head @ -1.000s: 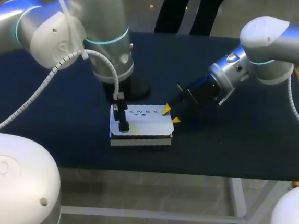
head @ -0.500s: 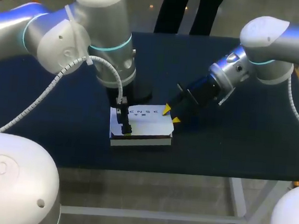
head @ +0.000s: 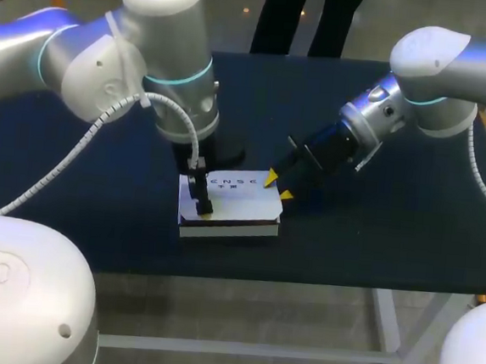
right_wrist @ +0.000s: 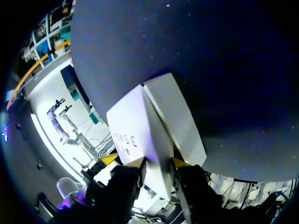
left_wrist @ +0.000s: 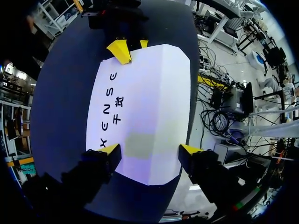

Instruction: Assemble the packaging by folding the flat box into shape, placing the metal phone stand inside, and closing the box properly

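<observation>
Dark table point(head: 391, 238): one white box point(head: 237, 197), not fully closed, contents unseen. Right gripper point(head: 278, 186) pinches its end corner. Left gripper point(left_wrist: 149, 149) splayed over the top, its spread plain only in its wrist view.

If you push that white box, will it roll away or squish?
It would probably slide rather than roll: the box has flat sides and lies flat on the table. It looks like thin folded card, so it is likely light and might dent if squeezed hard.

Likely a lab: robot arms point(head: 152, 55) at table point(head: 410, 222).
</observation>
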You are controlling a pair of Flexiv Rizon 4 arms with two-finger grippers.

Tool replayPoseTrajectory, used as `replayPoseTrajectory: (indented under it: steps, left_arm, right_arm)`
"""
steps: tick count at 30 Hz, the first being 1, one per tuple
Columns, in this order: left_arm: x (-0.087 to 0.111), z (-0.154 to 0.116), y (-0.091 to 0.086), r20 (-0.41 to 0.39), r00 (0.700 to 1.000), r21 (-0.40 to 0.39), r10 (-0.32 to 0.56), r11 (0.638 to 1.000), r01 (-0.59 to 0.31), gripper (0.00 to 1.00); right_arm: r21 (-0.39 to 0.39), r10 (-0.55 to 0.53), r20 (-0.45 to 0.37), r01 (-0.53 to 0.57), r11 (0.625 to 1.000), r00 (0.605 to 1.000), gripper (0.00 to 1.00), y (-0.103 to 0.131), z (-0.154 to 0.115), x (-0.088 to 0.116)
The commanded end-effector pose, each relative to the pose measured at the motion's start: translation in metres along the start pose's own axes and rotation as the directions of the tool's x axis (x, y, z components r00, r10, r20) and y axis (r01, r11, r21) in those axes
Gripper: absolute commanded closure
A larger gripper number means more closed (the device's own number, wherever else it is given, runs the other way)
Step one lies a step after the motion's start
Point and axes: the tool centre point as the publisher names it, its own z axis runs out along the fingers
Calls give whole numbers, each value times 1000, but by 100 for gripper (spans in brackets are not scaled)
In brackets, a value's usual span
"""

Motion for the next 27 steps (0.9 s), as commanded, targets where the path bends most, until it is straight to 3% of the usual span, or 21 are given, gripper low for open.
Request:
replayPoseTrajectory:
  steps: [1,27]
  left_arm:
    - [-4,1,-3,-7,1000,-13,-5,1000,5,19]
    - [-7,10,-2,121,993,-12,3,1000,-2,15]
  right_arm:
    - [1,0,0,0,1000,1000,64,1,1,-1]
    - [1,0,0,0,1000,1000,65,1,1,-1]
